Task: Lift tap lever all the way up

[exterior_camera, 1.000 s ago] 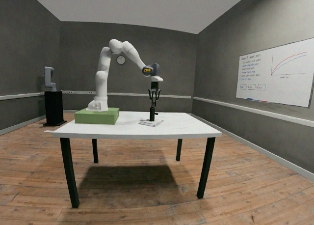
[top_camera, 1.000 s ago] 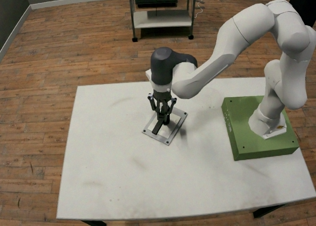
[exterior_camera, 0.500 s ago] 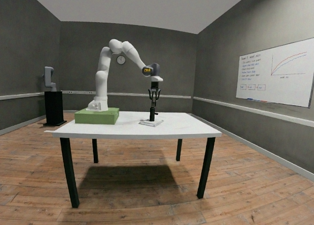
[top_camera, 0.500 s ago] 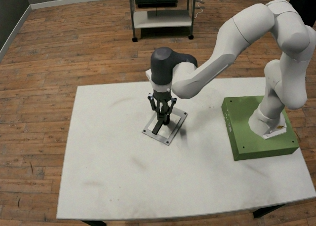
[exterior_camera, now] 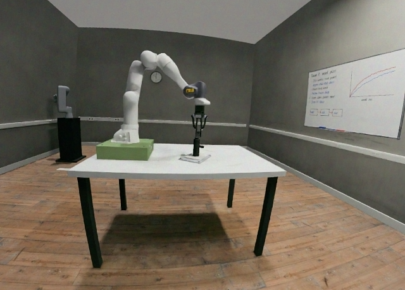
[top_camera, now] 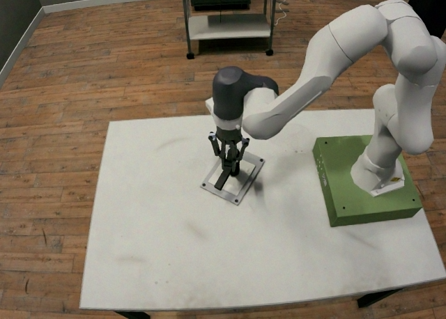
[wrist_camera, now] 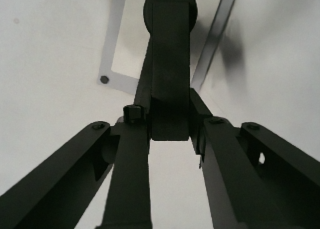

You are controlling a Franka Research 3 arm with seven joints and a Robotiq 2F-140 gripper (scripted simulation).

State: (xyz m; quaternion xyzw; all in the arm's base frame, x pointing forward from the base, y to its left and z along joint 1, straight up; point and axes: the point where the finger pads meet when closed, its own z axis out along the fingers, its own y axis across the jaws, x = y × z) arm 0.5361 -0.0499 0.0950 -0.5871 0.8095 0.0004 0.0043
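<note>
The tap is a dark fixture (top_camera: 231,170) on a grey metal base plate (top_camera: 232,180) near the middle of the white table. Its dark lever (wrist_camera: 169,84) stands raised, close to upright, above the tap body (exterior_camera: 195,148). A dark spout (top_camera: 221,180) lies low over the plate toward the front left. My gripper (top_camera: 229,159) points straight down over the tap and is shut on the lever's upper end; it also shows in the exterior view (exterior_camera: 197,133). In the wrist view my fingers clamp the lever from both sides.
The arm's green base block (top_camera: 362,180) sits on the table at the right. A metal shelf cart (top_camera: 229,17) stands on the wooden floor beyond the table. A whiteboard (exterior_camera: 356,95) hangs on the right wall.
</note>
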